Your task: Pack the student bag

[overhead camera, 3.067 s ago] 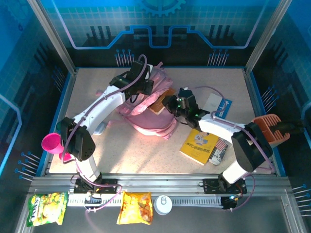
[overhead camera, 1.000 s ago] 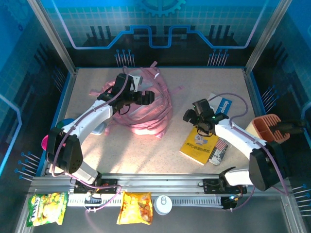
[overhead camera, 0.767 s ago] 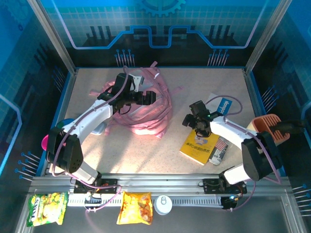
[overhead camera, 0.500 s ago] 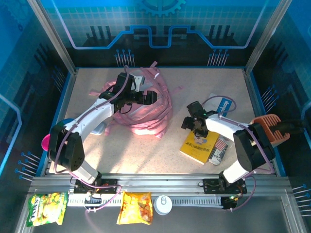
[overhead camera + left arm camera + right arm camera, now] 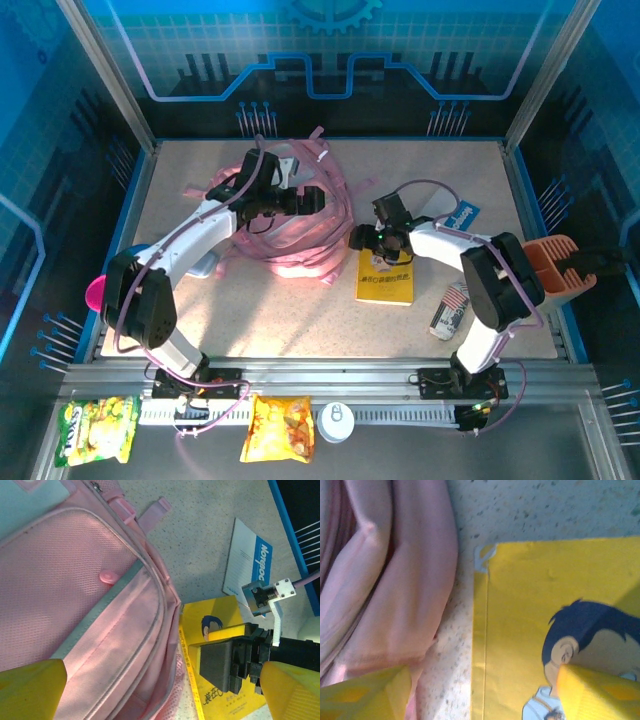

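The pink student bag (image 5: 300, 235) lies flat mid-table, its mesh panel and zip edge (image 5: 90, 605) close under the left wrist camera. My left gripper (image 5: 308, 200) hovers over the bag's right half, open, its yellow fingers (image 5: 31, 686) spread wide above the fabric. A yellow book (image 5: 386, 276) with a cartoon boy lies against the bag's right edge. My right gripper (image 5: 368, 240) stands open at the book's far left corner. One of its fingers (image 5: 600, 692) is over the cover (image 5: 535, 625) and the other over the bag's edge (image 5: 395, 580).
A blue-and-white booklet (image 5: 457, 215) lies right of the book, with a striped packet (image 5: 452, 302) in front of it. An orange cup (image 5: 550, 262) stands at the right rim and a pink cup (image 5: 97, 292) at the left. Snack bags (image 5: 280, 427) lie outside the front rail.
My right gripper has swept left toward the bag, and the yellow book has slid with it and turned square against the bag's edge. The left arm has hardly moved.
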